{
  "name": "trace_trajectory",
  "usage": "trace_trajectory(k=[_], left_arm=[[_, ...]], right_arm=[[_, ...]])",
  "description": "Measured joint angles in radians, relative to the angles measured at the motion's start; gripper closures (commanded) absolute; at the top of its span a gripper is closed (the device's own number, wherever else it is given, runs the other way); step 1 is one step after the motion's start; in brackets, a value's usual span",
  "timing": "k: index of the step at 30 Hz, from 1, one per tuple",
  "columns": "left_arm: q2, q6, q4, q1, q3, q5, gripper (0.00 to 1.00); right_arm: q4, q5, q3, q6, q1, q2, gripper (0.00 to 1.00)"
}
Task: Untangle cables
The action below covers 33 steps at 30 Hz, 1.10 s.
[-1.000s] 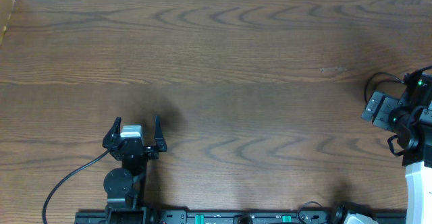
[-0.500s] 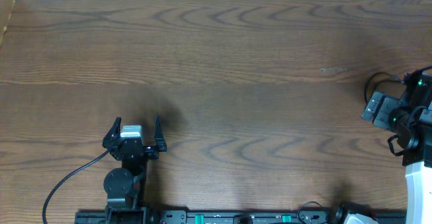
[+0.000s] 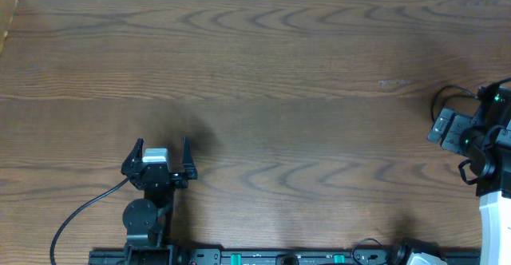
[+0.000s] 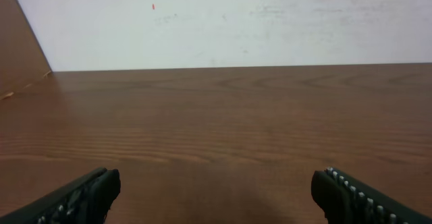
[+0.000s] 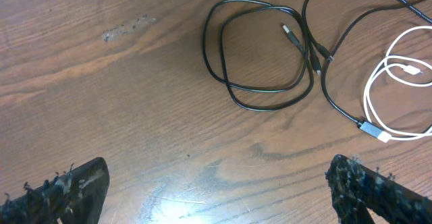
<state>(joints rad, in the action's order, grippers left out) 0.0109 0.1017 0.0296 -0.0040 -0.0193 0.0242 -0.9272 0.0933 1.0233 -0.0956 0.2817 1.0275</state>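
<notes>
In the right wrist view, a thin black cable [image 5: 229,89] lies in a double loop on the wood table, a small plug [image 5: 291,36] inside the loop. A second black cable [image 5: 325,82] crosses it at the right. A white cable [image 5: 370,92] is looped at the far right, and its plug rests on the table. My right gripper [image 5: 216,190] is open and empty, short of the cables. In the overhead view only a thin black loop [image 3: 438,99] shows, beside the right arm [image 3: 463,133]. My left gripper [image 3: 161,144] is open and empty at the front left, far from the cables; its jaws [image 4: 216,190] show bare wood.
The wood table [image 3: 263,73] ends at a white wall [image 4: 236,21] at the back. A thick black robot cable [image 3: 80,213] trails from the left gripper. A pale scuff mark [image 5: 128,27] is on the wood left of the cables.
</notes>
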Motion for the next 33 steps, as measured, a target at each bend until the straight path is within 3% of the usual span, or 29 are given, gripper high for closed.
trace_trajectory(k=[16,21,33], left_arm=[[0.000,0.000,0.000,0.000,0.000,0.000,0.04],[0.000,0.000,0.000,0.000,0.000,0.000,0.04],[0.000,0.000,0.003,0.000,-0.002,0.000,0.04]], right_arm=[[0.072,0.042,-0.008,0.000,0.000,-0.023,0.01],[0.280,0.021,-0.089,0.000,0.000,-0.111,0.01],[0.953,-0.224,-0.566,0.000,-0.001,-0.367,0.01]])
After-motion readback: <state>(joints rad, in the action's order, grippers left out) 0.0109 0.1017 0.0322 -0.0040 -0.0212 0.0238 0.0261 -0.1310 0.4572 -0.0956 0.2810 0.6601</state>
